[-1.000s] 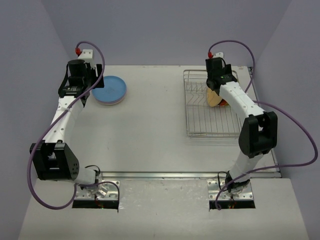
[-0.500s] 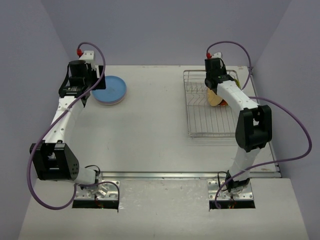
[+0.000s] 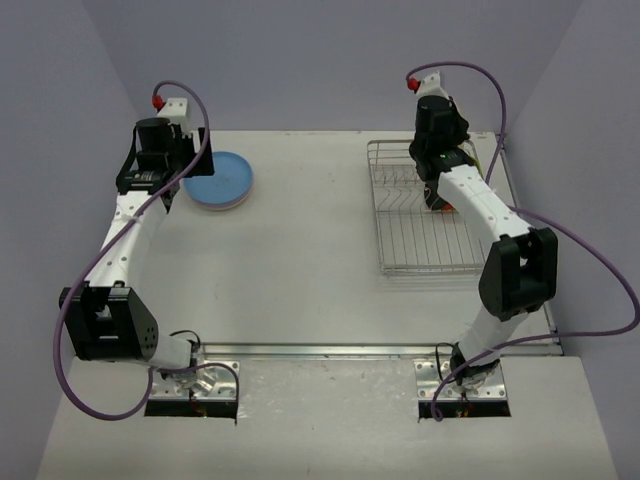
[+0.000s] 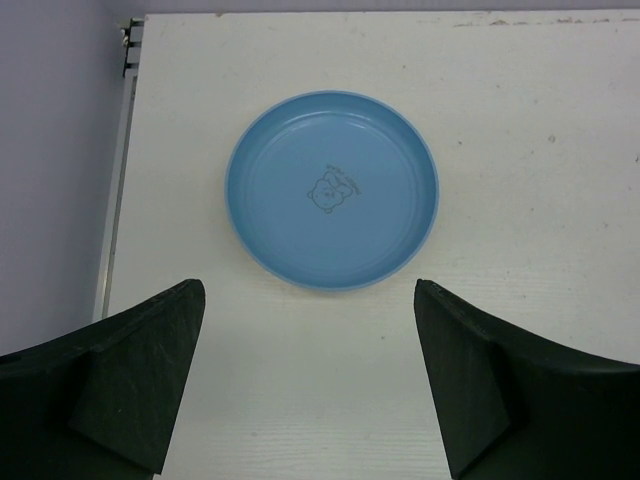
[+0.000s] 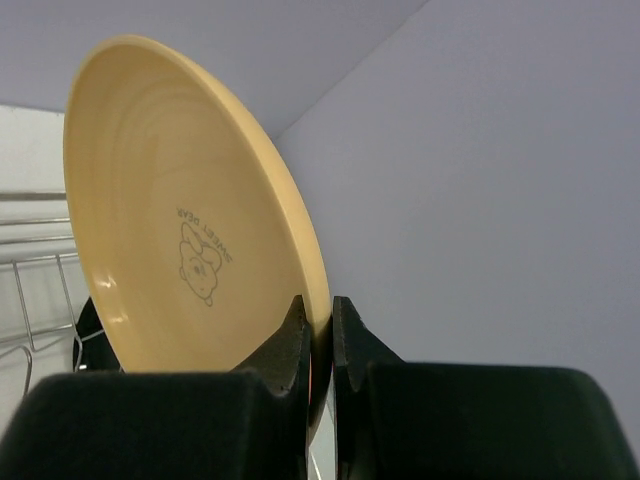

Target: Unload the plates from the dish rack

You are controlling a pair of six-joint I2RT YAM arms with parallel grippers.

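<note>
My right gripper [image 5: 318, 305] is shut on the rim of a tan plate [image 5: 170, 220], which it holds upright above the dish rack [image 3: 420, 240]. The plate has a small bear drawing on its face. In the top view my right wrist hides this plate. Below that arm, an orange plate [image 3: 441, 203] stands in the rack beside a dark one. A blue plate [image 4: 332, 190] lies flat on the table at the far left [image 3: 218, 180]. My left gripper [image 4: 308, 290] hovers open just on the near side of it, with nothing between its fingers.
The silver wire rack sits at the table's far right, close to the right wall, and its near half holds bare wires [image 3: 425, 255]. The left edge of the table [image 4: 112, 200] runs close beside the blue plate. Purple cables loop off both arms.
My right gripper has shut on the tan plate and lifted it up out of the rack towards the back. My left gripper's jaws have opened a little wider, and the blue plate has stayed put.
</note>
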